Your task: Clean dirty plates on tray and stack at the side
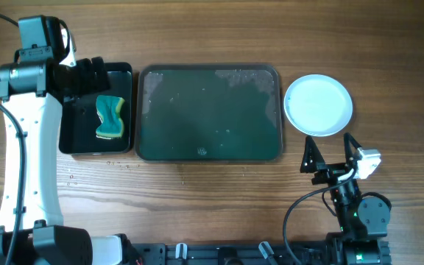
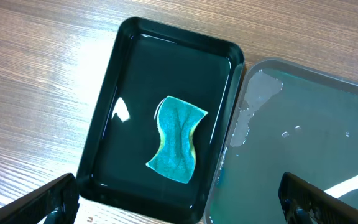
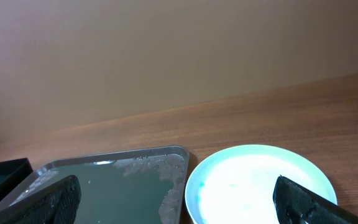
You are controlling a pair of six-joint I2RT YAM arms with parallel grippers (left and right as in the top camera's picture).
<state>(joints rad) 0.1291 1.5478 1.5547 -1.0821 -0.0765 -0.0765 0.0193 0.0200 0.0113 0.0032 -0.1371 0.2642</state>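
Nearby, sponge (image 1: 110,118) in bin (image 1: 76,136) left of tray (image 1: 205,110); plate (image 1: 318,105) right; left gripper (image 1: 93,73), right gripper (image 1: 331,151) both spread.

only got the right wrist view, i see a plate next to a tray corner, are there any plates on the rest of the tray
Observer: No. The overhead view shows the whole tray with no plates on it, only wet streaks and droplets.
Operator: ok and where's the sponge, can't see it from here
Observer: The sponge lies in the black bin at the tray's far end, the side away from your plate.
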